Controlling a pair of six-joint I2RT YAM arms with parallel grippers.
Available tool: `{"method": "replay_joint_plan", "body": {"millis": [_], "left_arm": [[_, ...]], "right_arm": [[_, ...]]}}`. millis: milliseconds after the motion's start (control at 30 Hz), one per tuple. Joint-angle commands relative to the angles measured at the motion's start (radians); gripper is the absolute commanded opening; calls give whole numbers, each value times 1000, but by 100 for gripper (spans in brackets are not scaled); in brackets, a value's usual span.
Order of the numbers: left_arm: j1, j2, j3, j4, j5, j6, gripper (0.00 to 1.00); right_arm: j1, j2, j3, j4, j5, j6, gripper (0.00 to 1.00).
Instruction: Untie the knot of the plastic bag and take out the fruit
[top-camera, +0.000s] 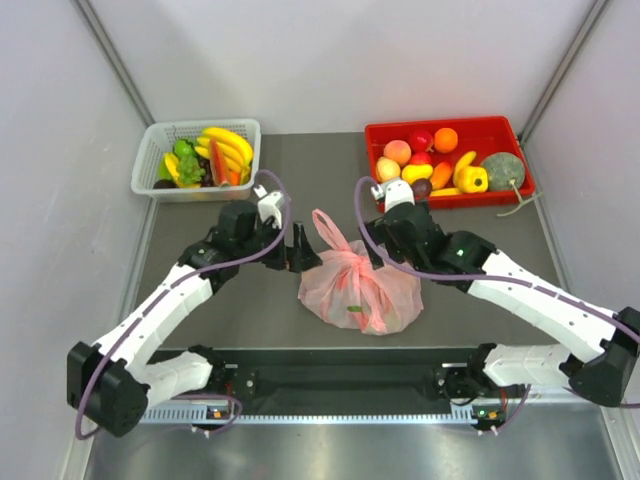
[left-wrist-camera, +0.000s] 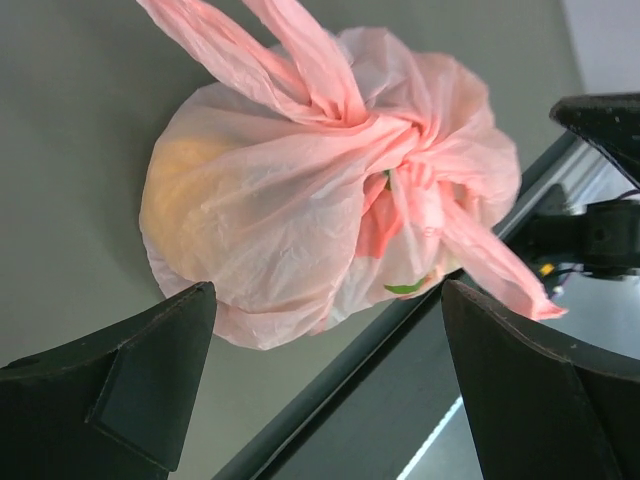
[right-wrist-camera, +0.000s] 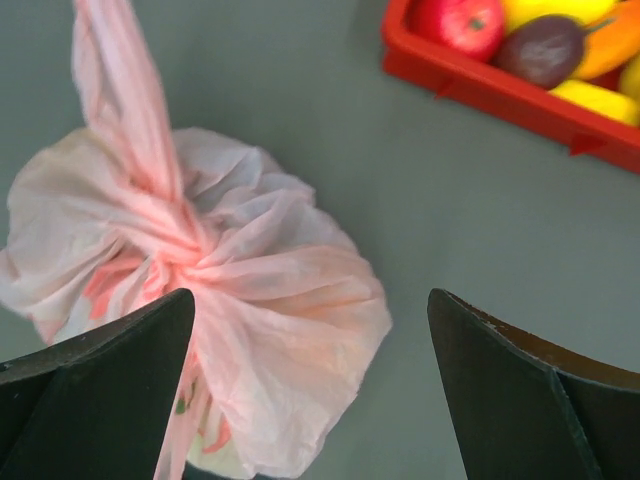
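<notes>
Translucent pale-pink plastic bag (top-camera: 360, 288) is set on the grey tabletop (top-camera: 250, 305) with its twisted knot (left-wrist-camera: 405, 150) uppermost. The left tool (top-camera: 297, 254) and right tool (top-camera: 372, 254) are held wide open and empty at either flank, presumably so the knot is reachable from both sides.

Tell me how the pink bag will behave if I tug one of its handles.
The plastic bag will probably crumple and stretch rather than hold shape: its film is thin and wrinkled. Its bulging, rounded body suggests the fruit inside may shift or roll, dragging the bag along the table. The knot looks tightly cinched, so a tug may tighten it.
</notes>
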Motion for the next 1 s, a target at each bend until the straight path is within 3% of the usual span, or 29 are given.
{"method": "replay_joint_plan", "body": {"millis": [0, 133, 400, 500, 533, 567, 633, 667, 767, 833, 867, 967], "left_arm": [[-74, 39, 46, 39, -139, 50, 99], [-183, 115, 54, 83, -214, 87, 99], [-284, 242, 63, 200, -306, 137, 99], [-295, 267, 55, 229, -345, 145, 95], [-298, 270, 52, 237, -349, 148, 90], [-298, 273, 48, 246, -346, 150, 79], [-299, 283, 37, 272, -333, 150, 62], [-301, 288, 34, 278, -326, 150, 47], [-299, 305, 31, 290, -299, 148, 26], [-299, 302, 28, 290, -290, 145, 4], [-301, 296, 26, 292, -293, 142, 0], [-301, 267, 9, 292, -326, 139, 0]], "right_arm": [[-12, 25, 10, -12, -158, -25, 100], [-13, 13, -64, 18, -209, -22, 100], [-42, 9, -191, 99, -303, -4, 97], [-67, 21, -222, 141, -331, 5, 76], [-70, 21, -226, 150, -334, 10, 69], [-73, 16, -231, 156, -334, 13, 54], [-76, -2, -233, 172, -334, 18, 44], [-78, -8, -233, 175, -335, 21, 38], [-86, -34, -227, 173, -332, 22, 32], [-89, -48, -227, 172, -337, 24, 28], [-90, -50, -228, 172, -338, 24, 26], [-95, -65, -237, 172, -329, 39, 22]]}}
